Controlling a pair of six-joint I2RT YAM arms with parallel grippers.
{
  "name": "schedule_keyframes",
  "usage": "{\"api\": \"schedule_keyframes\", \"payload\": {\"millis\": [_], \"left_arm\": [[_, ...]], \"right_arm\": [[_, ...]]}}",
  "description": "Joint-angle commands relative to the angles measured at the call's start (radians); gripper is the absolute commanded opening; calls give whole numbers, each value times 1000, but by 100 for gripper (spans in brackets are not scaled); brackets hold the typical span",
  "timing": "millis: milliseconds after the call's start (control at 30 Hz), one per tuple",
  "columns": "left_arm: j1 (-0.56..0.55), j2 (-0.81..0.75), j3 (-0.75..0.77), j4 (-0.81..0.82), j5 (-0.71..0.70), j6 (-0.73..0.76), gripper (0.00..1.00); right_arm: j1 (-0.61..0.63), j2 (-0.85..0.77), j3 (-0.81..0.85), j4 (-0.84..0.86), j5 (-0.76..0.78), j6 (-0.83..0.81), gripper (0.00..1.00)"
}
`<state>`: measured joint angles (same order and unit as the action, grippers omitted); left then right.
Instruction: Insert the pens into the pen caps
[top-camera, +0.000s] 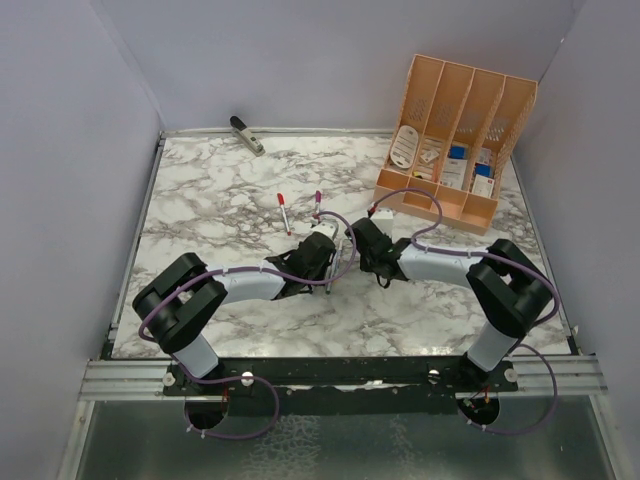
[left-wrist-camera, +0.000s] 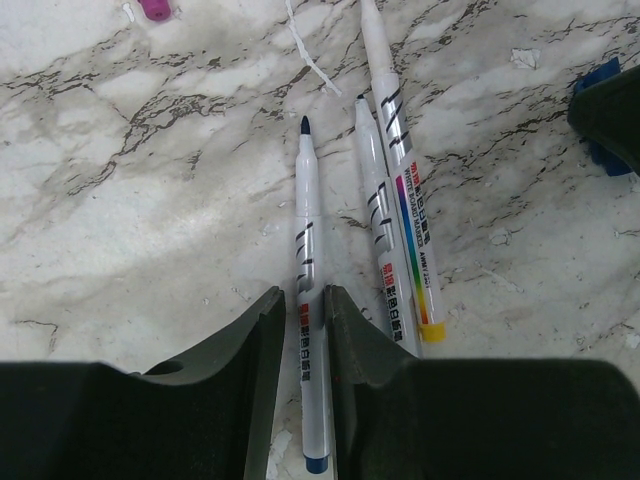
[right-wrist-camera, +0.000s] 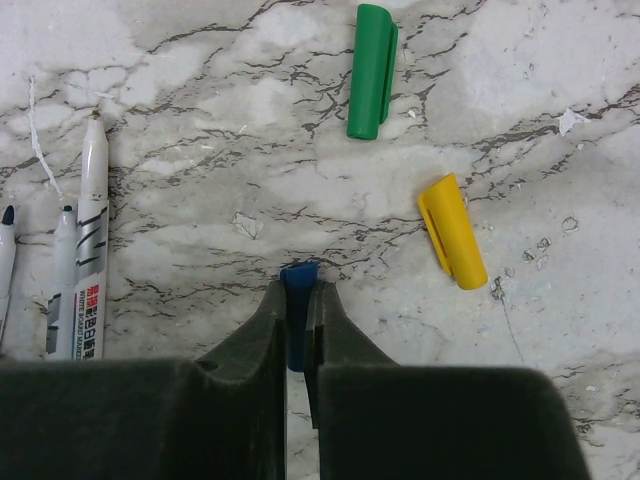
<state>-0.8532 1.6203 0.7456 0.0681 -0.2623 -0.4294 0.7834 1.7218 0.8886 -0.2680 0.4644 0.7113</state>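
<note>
White pen (left-wrist-camera: 308, 230), blue-ended, flat on marble (left-wrist-camera: 150, 200) between left gripper (left-wrist-camera: 305, 318) fingers, long axis along them, dark tip pointing away; clamped or merely flanked, cannot tell. Second pen (left-wrist-camera: 375, 205) and third pen (left-wrist-camera: 398, 160) just right, near parallel: three counted. Right gripper (right-wrist-camera: 297, 292) pinched on blue cap (right-wrist-camera: 299, 272); green cap (right-wrist-camera: 370, 70) and yellow cap (right-wrist-camera: 452, 230) loose ahead: three caps.

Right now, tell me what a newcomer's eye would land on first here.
In the middle, the left gripper is closing on a blue-ended pen, and the right gripper pinches a blue cap. Just beyond the right gripper, a green cap and a yellow cap lie loose. An orange file rack stands at the far right corner.
</note>
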Motion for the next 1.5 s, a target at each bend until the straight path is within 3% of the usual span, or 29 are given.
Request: {"api": "schedule_keyframes", "payload": {"millis": [0,133,433,833,1067,1300,1467], "left_arm": [[-9,46,-35,-140,35,-10,22],[-9,59,-38,-138,37,-13,0],[-9,62,-32,-142,28,-6,0],[-9,-117,-14,-175,-87,57,0],[-9,-316,-68,-48,-78,154,0],[-7,-367,-32,-22,-17,228,0],[-6,-458,-133,188,75,229,0]], "right_arm": [[20,121,-79,-221,-102,9,1],[20,95,-86,-213,-90,16,1],[20,-27,-118,-150,-90,-8,1],[20,-258,-92,-47,8,-75,1],[20,-381,-90,122,-5,-171,1],[20,-462,-94,276,3,-255,1],[18,-550,-175,497,-7,-324,1]]}}
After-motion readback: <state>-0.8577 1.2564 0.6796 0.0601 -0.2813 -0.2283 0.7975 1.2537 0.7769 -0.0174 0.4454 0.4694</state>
